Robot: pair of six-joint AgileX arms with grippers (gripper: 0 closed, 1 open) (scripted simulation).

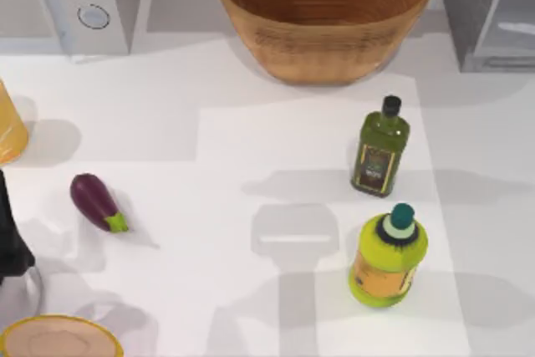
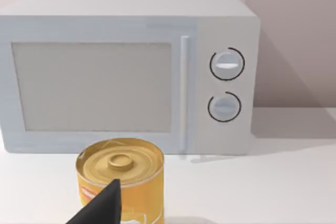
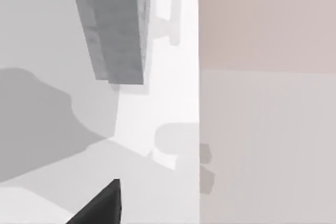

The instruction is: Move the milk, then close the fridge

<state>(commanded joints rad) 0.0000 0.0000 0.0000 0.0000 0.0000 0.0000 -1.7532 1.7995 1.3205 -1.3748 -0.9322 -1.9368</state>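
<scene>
Yellow-green bottle (image 1: 388, 257) stands nearest on the white desk (image 1: 251, 165), the oil bottle (image 1: 380, 150) just behind it. Behind that sits a wicker basket (image 1: 324, 14), the fridge (image 1: 485, 14) to the basket's right, a microwave (image 1: 75, 2) to its left. Left arm (image 1: 12, 240) is parked at the desk's left edge, its pincer's state untellable. Milk's place is untellable.

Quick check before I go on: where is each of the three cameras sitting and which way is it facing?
Top view: above the table, looking down on the basket, oil bottle, eggplant; left arm at the left edge.
Left wrist view: low, facing the microwave and yellow can; a dark fingertip shows.
Right wrist view: faces the fridge; a dark fingertip shows.
Shared: microwave, can, fridge.
</scene>
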